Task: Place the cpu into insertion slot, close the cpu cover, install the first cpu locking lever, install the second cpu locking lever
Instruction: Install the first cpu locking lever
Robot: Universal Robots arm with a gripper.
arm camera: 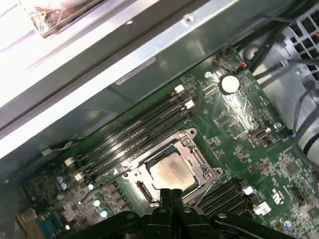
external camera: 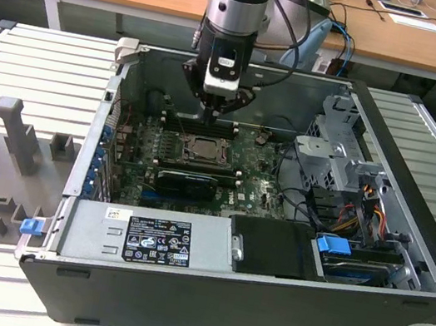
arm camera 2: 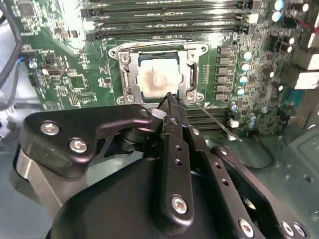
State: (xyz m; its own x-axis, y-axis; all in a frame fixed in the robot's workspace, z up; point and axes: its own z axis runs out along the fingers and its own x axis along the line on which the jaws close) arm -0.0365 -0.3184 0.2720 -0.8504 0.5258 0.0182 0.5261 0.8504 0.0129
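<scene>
The cpu (arm camera 2: 157, 78) lies flat in the insertion slot (arm camera 2: 124, 82), its pale silver top showing through the window of the cpu cover (arm camera 2: 188, 74), which lies down over it. In the first wrist view the cpu (arm camera: 169, 172) sits just beyond my fingertips (arm camera: 165, 195). My gripper (arm camera 2: 169, 99) is shut with nothing between its fingers, its tips hovering at the socket's edge near one corner. A thin metal locking lever (arm camera 2: 217, 122) sticks out slanting from that corner. In the exterior view my gripper (external camera: 214, 112) hangs just above the insertion slot (external camera: 202, 150).
The open computer case has high walls (external camera: 117, 111) around the green motherboard (external camera: 252, 186). Black memory slots (arm camera 2: 164, 22) run beside the socket. A black heatsink block (external camera: 188, 181), a power supply (external camera: 146, 235), a drive cage (external camera: 347, 152) and loose cables (external camera: 298, 186) crowd the case.
</scene>
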